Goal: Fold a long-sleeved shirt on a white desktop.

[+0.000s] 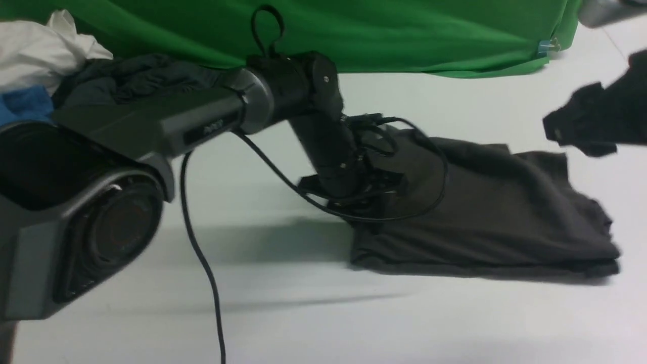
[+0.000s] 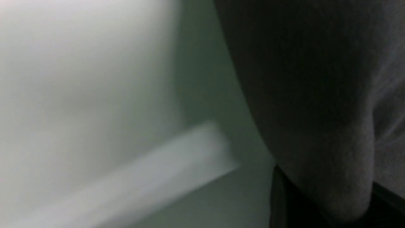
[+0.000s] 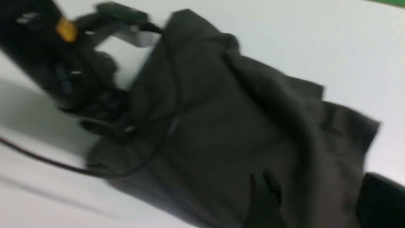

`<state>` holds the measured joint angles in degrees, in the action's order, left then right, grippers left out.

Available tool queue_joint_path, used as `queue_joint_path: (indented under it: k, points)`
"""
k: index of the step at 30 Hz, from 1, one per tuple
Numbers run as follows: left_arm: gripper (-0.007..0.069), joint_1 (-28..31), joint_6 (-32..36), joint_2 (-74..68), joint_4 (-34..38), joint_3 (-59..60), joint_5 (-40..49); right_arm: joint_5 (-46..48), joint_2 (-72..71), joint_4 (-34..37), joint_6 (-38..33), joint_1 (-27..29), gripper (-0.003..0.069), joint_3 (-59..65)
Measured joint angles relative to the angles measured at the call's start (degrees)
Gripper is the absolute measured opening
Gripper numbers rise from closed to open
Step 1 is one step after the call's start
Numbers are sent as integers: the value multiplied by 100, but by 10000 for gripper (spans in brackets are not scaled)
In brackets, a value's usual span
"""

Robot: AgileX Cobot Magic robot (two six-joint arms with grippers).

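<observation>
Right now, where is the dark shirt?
In the front view the shirt lies on the white table, right of centre, the left tool at its left edge.

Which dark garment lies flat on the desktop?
The long-sleeved shirt, lying flat with the left gripper at its edge; the other dark garment is crumpled in the far-left pile.

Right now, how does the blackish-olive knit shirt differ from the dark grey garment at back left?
The blackish-olive knit shirt lies folded flat in a rough rectangle on the white desktop; the dark grey garment is bunched in a heap. The shirt looks brownish, the garment cooler grey. Both are dark soft cloth.
</observation>
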<state>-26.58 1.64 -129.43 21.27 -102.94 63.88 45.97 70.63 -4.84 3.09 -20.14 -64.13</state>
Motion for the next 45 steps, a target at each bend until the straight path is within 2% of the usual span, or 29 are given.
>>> queue_joint_path:
  k: [2, 5, 6, 7, 12, 15, 20, 27, 35, 37, 39, 41, 43, 45]
  points:
    - [136, 128, -7, 357, -426, 463, -45, 85, 216, -54, 44, 0, 437, -245]
    - [136, 361, -67, 958, -759, 1397, -340, 129, 499, -76, 82, 0, 456, -462]
    - [136, 381, -70, 1002, -769, 1471, -367, 136, 537, -77, 82, 0, 456, -478]
    - [136, 534, -87, 1358, -793, 2093, -662, 163, 677, -81, 82, 0, 459, -511]
    - [136, 1063, -100, 2274, -646, 3742, -1623, 272, 1308, -71, 52, 0, 461, -512]
    - [136, 1356, 109, 2590, -595, 4265, -1976, 260, 1817, 175, -250, 0, 461, -639]
    - [136, 1625, 396, 2660, -545, 4396, -1983, 210, 2770, 542, -811, 0, 461, -1335]
    - [136, 1644, 601, 2664, -596, 4401, -2063, 80, 4001, 794, -2074, 0, 461, -2492]
    - [136, 1644, 663, 2664, -668, 4401, -2149, -352, 5086, 1384, -2673, 0, 458, -2936]
    - [136, 1644, 723, 2666, -689, 4401, -2168, -431, 5296, 1407, -2759, 0, 426, -2942]
    - [136, 1644, 829, 2666, -718, 4401, -2198, -431, 5429, 1413, -2776, 0, 361, -2942]
    - [136, 1644, 1085, 2666, -777, 4401, -2291, -433, 5533, 1481, -2766, 7, 198, -2963]
    - [136, 1644, 1298, 2666, -863, 4401, -2379, -441, 5533, 1489, -2735, 35, 76, -2963]
    - [136, 1644, 1348, 2666, -930, 4401, -2424, -445, 5528, 1502, -2722, 70, 47, -2968]
